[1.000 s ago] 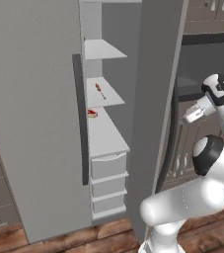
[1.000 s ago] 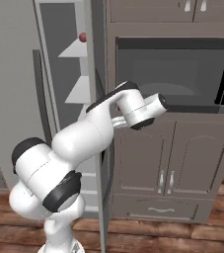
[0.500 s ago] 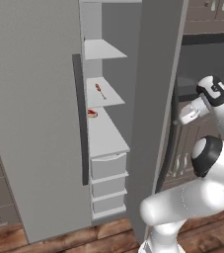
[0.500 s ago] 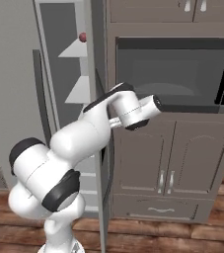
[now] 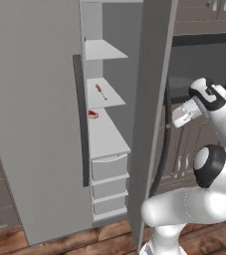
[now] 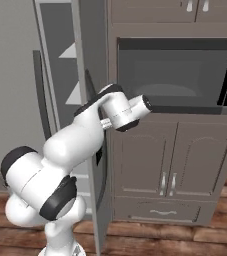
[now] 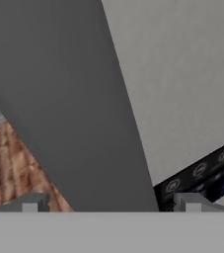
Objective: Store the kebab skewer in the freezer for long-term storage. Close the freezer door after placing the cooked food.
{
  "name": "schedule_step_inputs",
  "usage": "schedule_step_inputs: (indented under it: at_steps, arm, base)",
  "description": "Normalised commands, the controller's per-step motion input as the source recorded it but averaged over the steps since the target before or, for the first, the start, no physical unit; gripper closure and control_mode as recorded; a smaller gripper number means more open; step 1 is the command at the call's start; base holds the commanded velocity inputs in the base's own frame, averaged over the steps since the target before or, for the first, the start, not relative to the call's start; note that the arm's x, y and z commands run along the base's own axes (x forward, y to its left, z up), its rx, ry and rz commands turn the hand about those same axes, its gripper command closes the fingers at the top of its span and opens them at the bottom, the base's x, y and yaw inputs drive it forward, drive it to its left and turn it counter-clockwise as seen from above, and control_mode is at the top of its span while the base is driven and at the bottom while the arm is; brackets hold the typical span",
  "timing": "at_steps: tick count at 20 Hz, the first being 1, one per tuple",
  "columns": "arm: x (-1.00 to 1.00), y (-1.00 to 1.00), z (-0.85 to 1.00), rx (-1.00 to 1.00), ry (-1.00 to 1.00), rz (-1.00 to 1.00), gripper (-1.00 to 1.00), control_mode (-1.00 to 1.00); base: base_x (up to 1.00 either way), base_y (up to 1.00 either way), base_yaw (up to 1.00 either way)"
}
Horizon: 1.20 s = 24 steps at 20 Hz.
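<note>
Standing ajar, the freezer (image 5: pixel 109 74) is showing its pale shelves and drawers.
The freezer door (image 5: pixel 152 99) is hanging open edge-on in the left base view, with the white arm (image 6: pixel 75 145) reaching around behind it on the right. The claw (image 7: pixel 108 202) is spread wide with nothing in it, facing the grey door panel. The kebab skewer (image 5: pixel 100 91) is lying on a middle shelf inside, above a small red item (image 5: pixel 92 114).

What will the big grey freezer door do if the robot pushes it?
The freezer door stands open and looks like a tall, flat, stiff panel, so it would probably swing shut in one piece rather than bend. Being so tall, it may feel heavy. The open end effector faces its smooth side, which might be slippery.
</note>
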Motion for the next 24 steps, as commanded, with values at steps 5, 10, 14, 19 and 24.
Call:
schedule_step_inputs:
  at_steps: [5, 10, 14, 19, 24]
  arm:
    - [0.0, 0.76, 0.0, -0.04, 0.02, 0.0, -1.0, -1.0]
    - [0.0, 0.68, 0.0, -0.05, 0.04, -0.03, -1.0, -1.0]
    - [0.02, 0.63, 0.0, -0.06, 0.03, -0.08, -1.0, -1.0]
    - [0.21, 0.62, 0.0, -0.08, 0.1, -0.12, -1.0, -1.0]
    - [0.3, 0.5, 0.0, -0.04, 0.09, -0.2, -1.0, -1.0]
  base:
    - [0.0, 0.0, 0.0]
    - [0.0, 0.0, 0.0]
    - [0.0, 0.0, 0.0]
    - [0.0, 0.0, 0.0]
    - [0.0, 0.0, 0.0]
